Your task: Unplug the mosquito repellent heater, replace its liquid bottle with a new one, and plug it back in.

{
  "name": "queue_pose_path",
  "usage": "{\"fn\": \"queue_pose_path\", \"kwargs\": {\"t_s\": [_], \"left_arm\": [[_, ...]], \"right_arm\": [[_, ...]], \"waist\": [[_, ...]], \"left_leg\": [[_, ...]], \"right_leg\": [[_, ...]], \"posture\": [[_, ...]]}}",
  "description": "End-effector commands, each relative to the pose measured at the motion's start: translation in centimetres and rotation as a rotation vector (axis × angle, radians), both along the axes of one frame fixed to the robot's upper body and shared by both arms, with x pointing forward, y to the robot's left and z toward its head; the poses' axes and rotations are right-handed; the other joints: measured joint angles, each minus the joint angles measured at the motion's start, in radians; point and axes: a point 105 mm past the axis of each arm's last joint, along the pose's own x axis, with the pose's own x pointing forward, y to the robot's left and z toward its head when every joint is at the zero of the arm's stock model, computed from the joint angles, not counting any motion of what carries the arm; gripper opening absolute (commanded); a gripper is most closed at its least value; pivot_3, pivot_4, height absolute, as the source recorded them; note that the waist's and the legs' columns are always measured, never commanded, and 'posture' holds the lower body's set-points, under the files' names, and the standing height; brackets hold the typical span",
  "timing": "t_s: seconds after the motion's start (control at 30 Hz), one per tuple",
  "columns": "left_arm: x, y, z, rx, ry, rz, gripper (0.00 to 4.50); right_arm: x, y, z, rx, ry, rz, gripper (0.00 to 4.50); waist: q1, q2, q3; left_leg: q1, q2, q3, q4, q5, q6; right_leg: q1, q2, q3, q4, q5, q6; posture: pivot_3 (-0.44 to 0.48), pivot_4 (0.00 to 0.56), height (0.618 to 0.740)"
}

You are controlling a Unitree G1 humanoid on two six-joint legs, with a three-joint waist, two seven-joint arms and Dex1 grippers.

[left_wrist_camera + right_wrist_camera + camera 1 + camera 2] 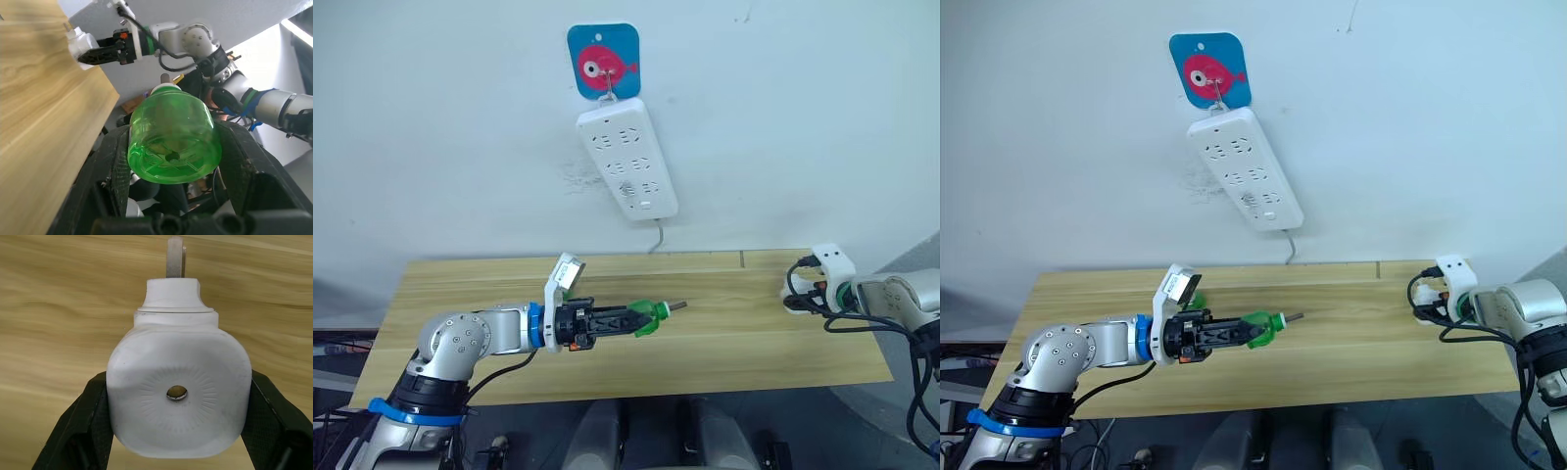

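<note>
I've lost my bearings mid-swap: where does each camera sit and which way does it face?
Eye views: head, looking down over the table to the wall strip; both arms show.
Left wrist: along the left gripper clamping the green bottle, toward the right gripper.
Right wrist: along the right gripper clamping the heater, down at the table.
Shared: the heater.
</note>
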Motion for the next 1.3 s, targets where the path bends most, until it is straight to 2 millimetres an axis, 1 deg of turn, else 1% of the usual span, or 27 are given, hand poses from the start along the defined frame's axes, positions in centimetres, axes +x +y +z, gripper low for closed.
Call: {"fn": "queue_pose_path", "kwargs": {"t_s": [0.03,0.23,0.43,0.7,0.77,0.83,0.87,0.93,1.07,1.13,1.17,1.2,1.23,1.27,1.3], "left_arm": [[-0.5,0.1,0.7,-0.01,-0.039,0.005,2.27],[-0.5,0.1,0.6,-0.005,-0.04,0.026,2.27],[-0.8,0.0,0.8,-0.002,-0.048,0.009,2.27],[-0.8,-0.1,0.8,0.008,-0.048,0.0,2.27],[-0.8,-0.2,0.8,0.007,-0.048,-0.001,2.27],[-0.9,-0.3,0.9,0.004,-0.05,-0.007,2.27],[-1.0,-0.3,1.0,0.002,-0.05,-0.01,2.27],[-1.1,-0.4,1.0,0.002,-0.05,-0.013,2.27],[-1.1,-0.4,1.0,-0.004,-0.052,-0.009,2.27],[-0.9,-0.3,0.9,0.011,-0.082,0.007,2.27],[-0.7,-0.3,0.7,0.037,-0.119,0.02,2.27],[-0.3,-0.4,0.3,0.084,-0.193,0.042,2.27],[0.5,-0.8,0.3,0.126,-0.321,0.088,2.27],[0.9,-1.1,0.4,0.149,-0.416,0.116,2.27],[1.6,-1.4,0.7,0.156,-0.484,0.163,2.27]], "right_arm": [[0.0,-0.3,-0.2,0.024,0.026,-0.039,2.98],[-0.3,0.3,-1.7,0.055,0.063,-0.073,2.98],[-0.3,0.5,-2.1,0.092,0.07,-0.127,2.98],[-1.1,1.2,-2.6,0.114,0.116,-0.125,2.98],[-1.1,1.1,-2.6,0.115,0.116,-0.129,3.73],[-1.1,1.1,-2.5,0.116,0.114,-0.132,4.37],[-1.1,1.1,-2.5,0.117,0.113,-0.132,4.44],[-1.0,1.1,-1.9,0.123,0.102,-0.127,4.44],[-1.2,0.7,0.5,0.133,0.071,-0.116,4.44],[-1.4,0.3,2.5,0.119,0.039,-0.092,4.44],[-1.4,0.3,3.4,0.094,0.007,-0.054,4.44],[-1.4,0.4,4.4,0.091,-0.016,-0.032,4.44],[-1.1,1.8,5.8,0.166,-0.055,-0.001,4.44],[-1.0,2.7,6.7,0.223,-0.079,0.019,4.44],[-1.0,4.2,7.8,0.333,-0.093,0.035,4.44]], "waist": [[-0.001,0.0,0.0],[0.002,0.0,0.0],[0.004,0.0,0.0],[0.004,0.0,0.0],[0.004,0.0,0.0],[0.004,0.0,0.0],[0.004,0.0,0.0],[0.003,0.0,0.0],[0.004,0.001,0.001],[0.004,0.002,0.001],[0.004,0.002,0.001],[0.004,0.002,0.002],[0.004,0.002,0.002],[0.004,0.002,0.002],[0.003,0.002,0.002]], "left_leg": [[0.0,0.0,0.0,0.0,0.0,0.0],[0.0,0.0,0.0,0.0,0.0,0.0],[0.0,0.0,0.0,0.0,0.0,0.0],[0.001,0.0,-0.001,0.0,0.0,0.0],[0.001,0.0,-0.001,0.0,0.0,0.0],[0.001,0.0,-0.001,0.0,0.0,0.0],[0.001,0.0,-0.001,0.0,0.0,0.0],[0.001,0.0,-0.001,0.0,0.0,0.0],[0.001,0.0,-0.001,0.0,0.0,0.0],[0.001,0.0,-0.001,0.0,0.0,0.0],[0.001,0.0,-0.001,0.0,0.0,0.0],[0.001,0.0,-0.001,-0.001,0.0,0.0],[0.001,0.0,-0.001,-0.001,0.0,0.0],[0.001,0.0,-0.001,-0.001,0.0,0.0],[0.001,0.0,-0.001,-0.002,0.0,0.0]], "right_leg": [[0.0,0.0,0.0,0.0,0.0,0.0],[0.0,0.0,0.0,0.001,0.0,0.0],[0.0,0.0,0.0,0.001,0.0,0.0],[0.0,0.0,0.0,0.001,0.0,0.0],[0.001,0.0,0.0,0.001,0.0,0.0],[0.001,0.0,0.0,0.001,0.0,0.0],[0.001,0.0,0.0,0.001,0.0,0.0],[0.001,0.0,0.0,0.001,0.0,0.0],[0.001,0.0,0.0,0.001,0.0,0.0],[0.0,-0.001,0.0,0.0,0.0,0.0],[0.0,-0.001,0.0,0.0,0.0,0.0],[0.0,-0.001,0.0,0.0,0.0,0.0],[0.0,-0.001,0.0,-0.001,0.0,0.0],[0.001,-0.001,0.0,-0.001,0.0,0.0],[0.001,-0.001,0.0,-0.002,0.0,-0.001]], "posture": [[0.16,0.224,0.74],[0.17,0.23,0.74],[0.169,0.237,0.74],[0.166,0.239,0.74],[0.166,0.239,0.74],[0.161,0.241,0.74],[0.161,0.241,0.74],[0.161,0.241,0.74],[0.154,0.241,0.74],[0.15,0.238,0.74],[0.136,0.237,0.74],[0.136,0.237,0.74],[0.127,0.237,0.74],[0.127,0.237,0.74],[0.127,0.237,0.74]]}}
